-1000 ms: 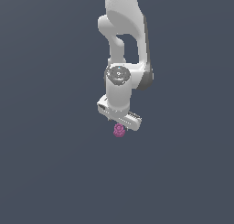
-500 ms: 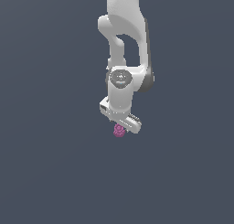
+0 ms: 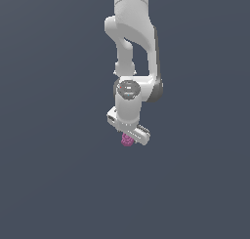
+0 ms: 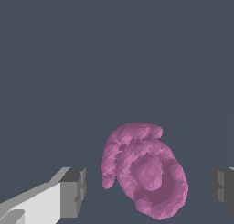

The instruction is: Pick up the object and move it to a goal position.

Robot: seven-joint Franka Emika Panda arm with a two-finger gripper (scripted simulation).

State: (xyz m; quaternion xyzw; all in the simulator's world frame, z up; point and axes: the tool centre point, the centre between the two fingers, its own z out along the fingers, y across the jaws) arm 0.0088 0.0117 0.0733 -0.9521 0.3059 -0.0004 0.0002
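The object (image 4: pixel 146 173) is a small magenta-pink bumpy blob lying on the flat grey surface. In the wrist view it sits between my two grey fingertips (image 4: pixel 73 191), with a visible gap on each side. My gripper (image 4: pixel 148 189) is open around it and does not touch it. In the exterior view the white hand hangs straight down from the arm. There my gripper (image 3: pixel 129 137) is right over the object (image 3: pixel 127 141), whose top is partly hidden by the hand.
A plain dark grey surface (image 3: pixel 58 184) fills both views. The white arm (image 3: pixel 132 33) rises from the hand toward the upper edge of the exterior view. Nothing else shows.
The hand has come down a little over the object and turned slightly. The object has stayed where it was.
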